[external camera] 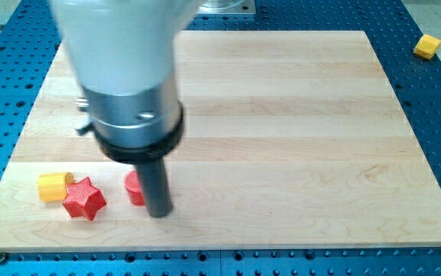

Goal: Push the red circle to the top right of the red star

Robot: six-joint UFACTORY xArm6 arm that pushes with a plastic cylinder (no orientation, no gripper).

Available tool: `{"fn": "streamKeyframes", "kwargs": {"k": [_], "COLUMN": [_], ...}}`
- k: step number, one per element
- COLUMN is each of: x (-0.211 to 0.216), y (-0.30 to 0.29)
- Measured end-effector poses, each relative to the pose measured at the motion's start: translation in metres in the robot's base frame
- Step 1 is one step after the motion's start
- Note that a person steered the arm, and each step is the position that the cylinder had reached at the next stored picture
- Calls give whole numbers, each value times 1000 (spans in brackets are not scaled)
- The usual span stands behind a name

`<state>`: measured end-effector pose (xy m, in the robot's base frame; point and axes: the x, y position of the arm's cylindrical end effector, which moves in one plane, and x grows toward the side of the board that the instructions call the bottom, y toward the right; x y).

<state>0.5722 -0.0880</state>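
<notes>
While the arm fills the view's upper left as a pale, blurred housing ending in a grey collar and a black ring, its dark rod drops to the wooden tabletop (281,115), and my tip (159,214) sits near the view's bottom edge of the board. There is no pincer on this arm, only the rod, so nothing is apart or clamped. The red circle (133,188) lies just at the view's left of the tip, partly hidden behind the rod and seemingly touching it. The red star (83,198) lies further to the view's left, near the circle but apart from it, at roughly the same height on the board. A yellow cylinder (52,186) lies on its side against the star's upper left. Off the board, on the blue perforated surface at the view's top right, sits a yellow cube (427,46). No brand, label or writing can be read anywhere.
</notes>
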Motion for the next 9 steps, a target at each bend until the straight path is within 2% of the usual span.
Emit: {"fn": "streamKeyframes", "kwargs": {"k": [1, 3, 4, 5, 6, 7, 8, 9], "x": [-44, -39, -43, -22, 12, 10, -1, -39], "y": [14, -58, -21, -1, -24, -51, -43, -16]}}
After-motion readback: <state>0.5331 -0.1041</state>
